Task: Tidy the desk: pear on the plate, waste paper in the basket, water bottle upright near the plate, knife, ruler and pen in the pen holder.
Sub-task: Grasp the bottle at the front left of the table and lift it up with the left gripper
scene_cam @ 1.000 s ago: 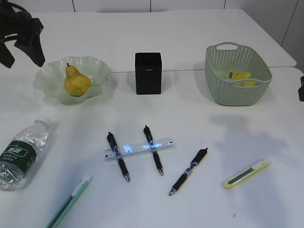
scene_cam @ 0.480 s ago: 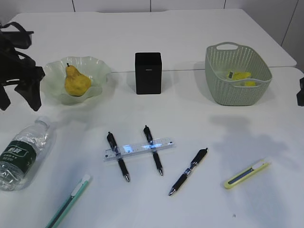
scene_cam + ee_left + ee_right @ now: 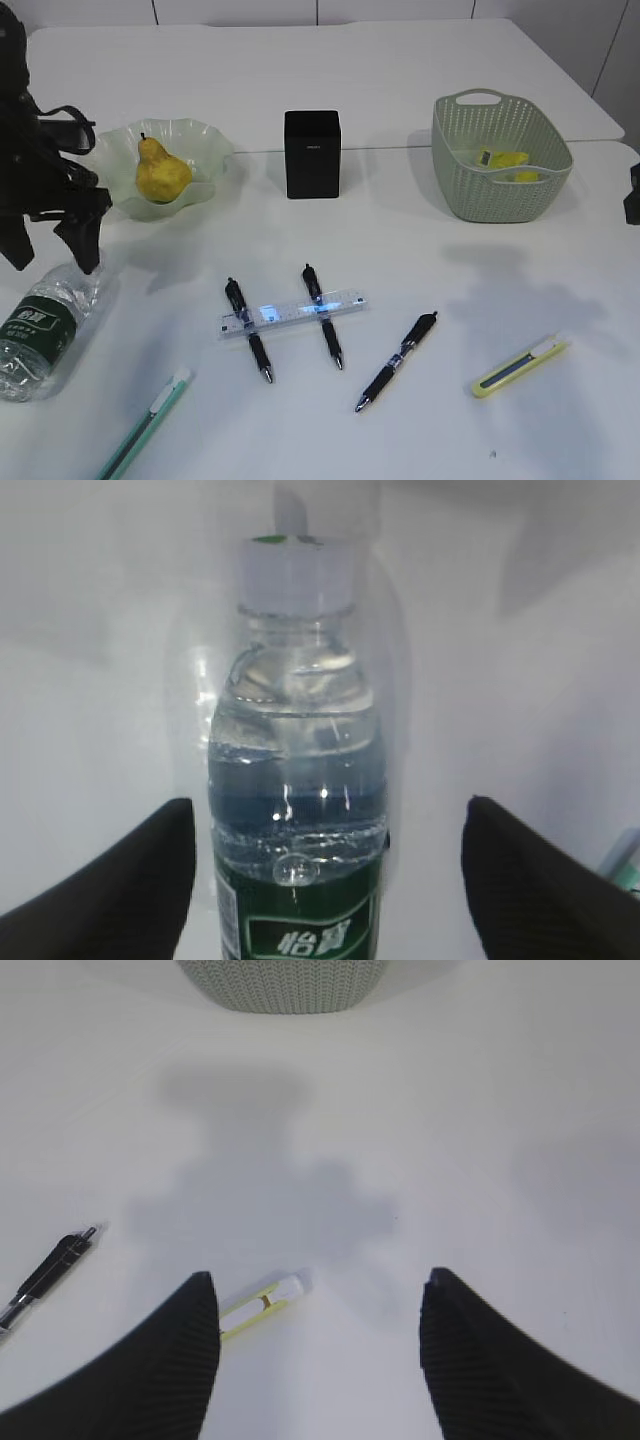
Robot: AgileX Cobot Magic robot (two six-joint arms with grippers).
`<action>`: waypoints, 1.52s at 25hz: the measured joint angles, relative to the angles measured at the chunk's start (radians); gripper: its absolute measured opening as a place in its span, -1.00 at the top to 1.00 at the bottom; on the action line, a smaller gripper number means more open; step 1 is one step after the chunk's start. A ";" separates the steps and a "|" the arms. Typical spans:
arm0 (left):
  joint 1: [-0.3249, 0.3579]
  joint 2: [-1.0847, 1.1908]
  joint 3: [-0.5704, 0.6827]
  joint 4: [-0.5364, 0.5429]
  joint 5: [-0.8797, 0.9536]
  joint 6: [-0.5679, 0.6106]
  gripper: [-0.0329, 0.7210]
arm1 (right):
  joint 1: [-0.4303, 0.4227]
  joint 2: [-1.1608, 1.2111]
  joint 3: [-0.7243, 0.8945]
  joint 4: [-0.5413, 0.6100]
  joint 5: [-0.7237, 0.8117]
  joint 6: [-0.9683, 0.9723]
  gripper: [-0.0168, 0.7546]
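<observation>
The water bottle (image 3: 42,328) lies on its side at the desk's left edge, white cap (image 3: 297,572) pointing away. My left gripper (image 3: 52,262) hangs open just over its neck, and its fingers (image 3: 140,880) flank the bottle (image 3: 297,780) without touching. The pear (image 3: 160,172) sits on the plate (image 3: 205,142). Waste paper (image 3: 505,160) lies in the basket (image 3: 470,190). The ruler (image 3: 292,312) rests across two pens (image 3: 247,330); a third pen (image 3: 397,362) lies to the right. My right gripper (image 3: 318,1285) is open above the yellow knife (image 3: 262,1305).
The black pen holder (image 3: 312,153) stands at centre back between plate and basket. A teal knife (image 3: 145,425) lies near the front left edge. The yellow knife (image 3: 520,365) is at the front right. A pen tip (image 3: 45,1270) and the basket's base (image 3: 285,980) show in the right wrist view.
My left arm has come down from beside the plate to just over the bottle's neck, jaws spreading slightly. The right arm and all objects have stayed put.
</observation>
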 joint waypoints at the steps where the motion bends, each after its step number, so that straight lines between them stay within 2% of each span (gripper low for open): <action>1: 0.000 0.010 0.000 0.004 -0.002 0.000 -0.65 | 0.000 0.000 0.000 0.000 0.000 0.000 -0.33; 24: 0.000 0.159 0.000 0.015 -0.008 -0.007 -0.65 | 0.000 0.000 0.000 0.000 -0.027 0.000 -0.33; 26: 0.000 0.159 0.000 0.015 -0.008 -0.007 -0.59 | 0.000 0.000 0.000 0.000 -0.031 0.000 -0.33; 31: 0.000 0.159 0.000 0.017 -0.008 -0.008 -0.21 | 0.000 0.000 0.000 0.000 -0.032 0.000 -0.33; 33: 0.000 0.159 0.000 0.017 -0.008 -0.008 -0.12 | 0.000 0.000 0.000 0.000 -0.032 0.000 -0.33; 38: 0.000 0.159 0.000 0.017 -0.008 -0.009 -0.06 | 0.000 0.000 0.000 0.000 -0.032 0.000 -0.33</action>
